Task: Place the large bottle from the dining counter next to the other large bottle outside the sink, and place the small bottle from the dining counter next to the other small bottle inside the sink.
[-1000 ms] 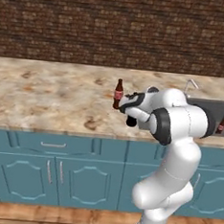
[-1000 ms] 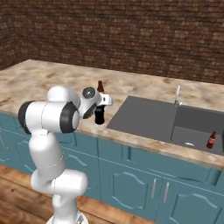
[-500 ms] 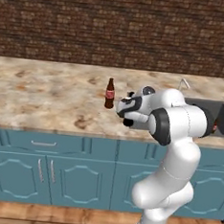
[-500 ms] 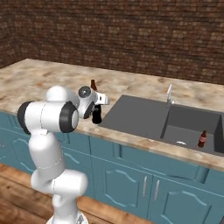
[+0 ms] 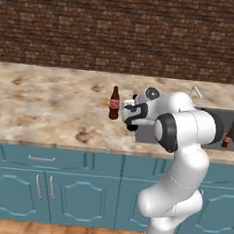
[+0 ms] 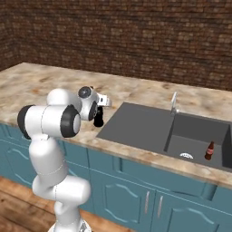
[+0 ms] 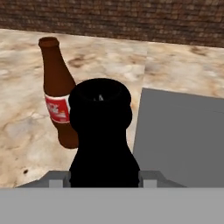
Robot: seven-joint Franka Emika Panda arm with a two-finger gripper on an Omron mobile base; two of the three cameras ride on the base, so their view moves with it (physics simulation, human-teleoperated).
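One second on, the gripper (image 7: 104, 178), clamped on the large bottle (image 7: 101, 131), had drawn closer beside the other large bottle (image 7: 59, 92). Placement looked nearly done, with only lowering and release left.

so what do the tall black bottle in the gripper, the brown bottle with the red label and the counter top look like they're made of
Tall all-black bottle: possibly dark glass or plastic; uniformly black with no highlights, so unclear.
Brown bottle with a red label: likely glossy brown glass, given its soft sheen and paper-like label.
Beige-brown marbled counter top: looks like polished stone, from its mottled veining.
All rendered, so these are guesses.
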